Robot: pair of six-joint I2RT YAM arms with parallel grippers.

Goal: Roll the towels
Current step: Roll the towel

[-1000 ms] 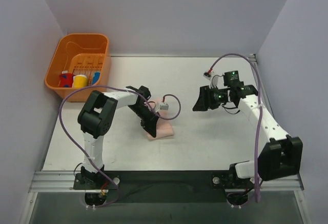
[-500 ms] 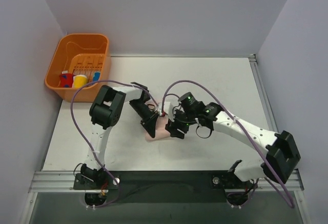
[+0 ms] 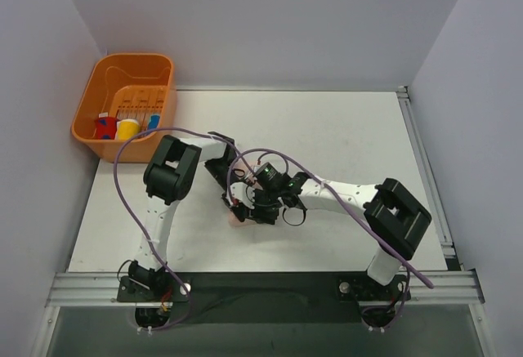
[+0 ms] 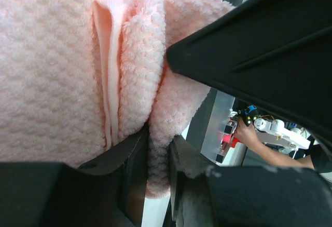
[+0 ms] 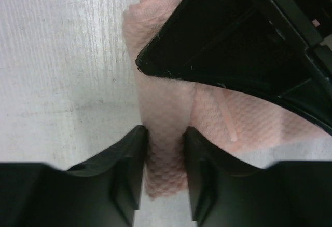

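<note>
Evidently your left gripper (image 4: 158,146) and right gripper (image 5: 165,136) each pinched the pink towel (image 4: 52,81), bunched, its roll unfinished.

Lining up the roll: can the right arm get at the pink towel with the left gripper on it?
Likely yes: the right gripper pinches a fold of the pink towel beside the left gripper, which covers only part.

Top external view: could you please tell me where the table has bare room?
Bare: table far right, between back wall and right arm; also right of the orange basket. Crowded: mid-table, where left gripper and right gripper meet at the pink towel.
</note>
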